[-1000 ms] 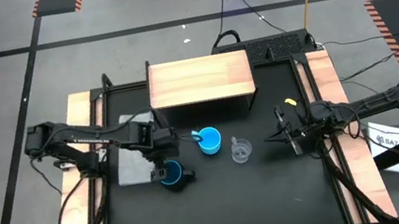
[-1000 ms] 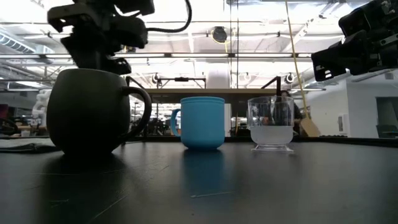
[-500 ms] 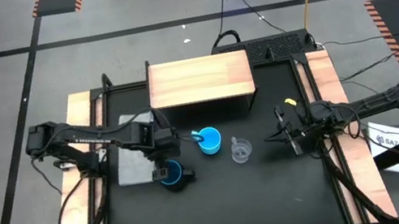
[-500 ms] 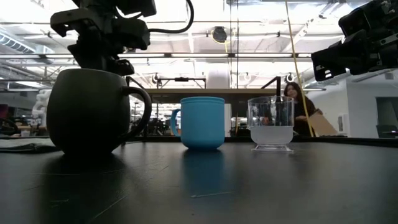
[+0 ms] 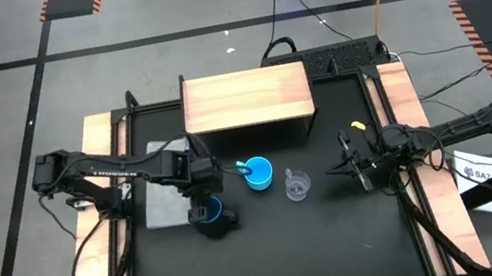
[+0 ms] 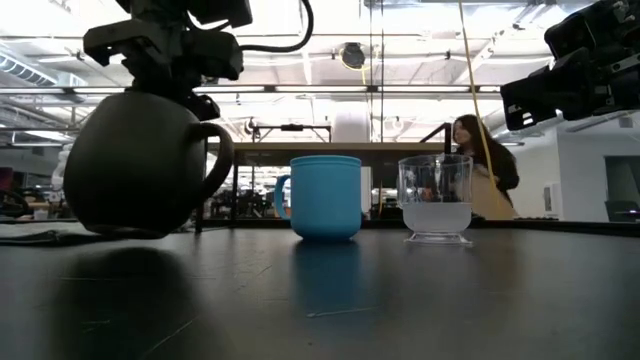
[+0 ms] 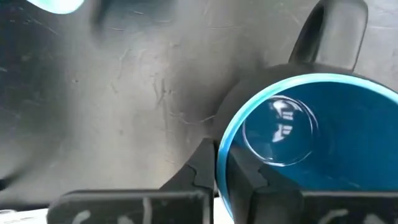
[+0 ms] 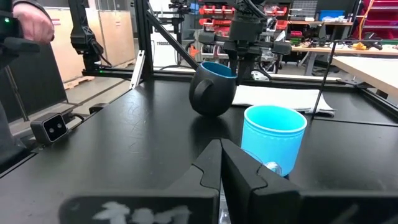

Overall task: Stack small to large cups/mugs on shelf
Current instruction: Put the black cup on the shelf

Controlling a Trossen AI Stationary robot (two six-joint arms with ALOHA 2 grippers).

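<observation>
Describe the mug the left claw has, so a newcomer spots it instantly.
Start at the wooden shelf; three cups sit in front of it. The black mug is leftmost, tilted under the left claw. It is the largest and darkest, blue inside, unlike the light-blue cup and clear cup.

From my remote station I can make out almost no writing. A white placard [image 5: 480,171] at the right edge of the worktop [image 5: 285,243], beside the right arm, carries dark print, but I cannot read the letters with any certainty. Pale marks sit on the left arm's upper link [image 5: 109,168], too small to read. I find no legible label on the mugs, cup or shelf.
</observation>
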